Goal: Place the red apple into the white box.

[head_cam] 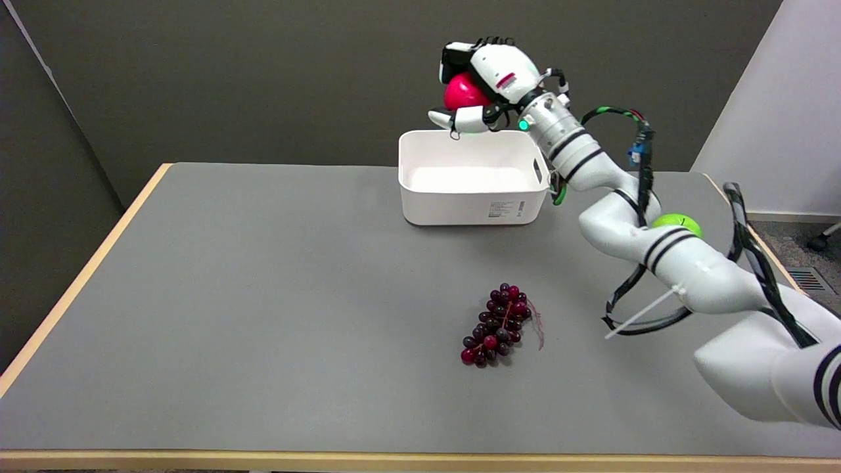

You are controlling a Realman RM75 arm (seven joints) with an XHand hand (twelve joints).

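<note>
Nearest on the grey worktop point(263, 315) lies a bunch of dark grapes point(497, 325); farther right, a green apple point(678, 225) peeks out from behind the arm. Beyond them sits the white box point(472, 179), open-topped. Above its far rim the right hand point(489, 82) holds the red apple point(463, 92), fingers curled round it. The apple looks rigid, smooth and probably light, best cupped around its widest part. The hand hides much of it, and the contact points are unclear.
</note>
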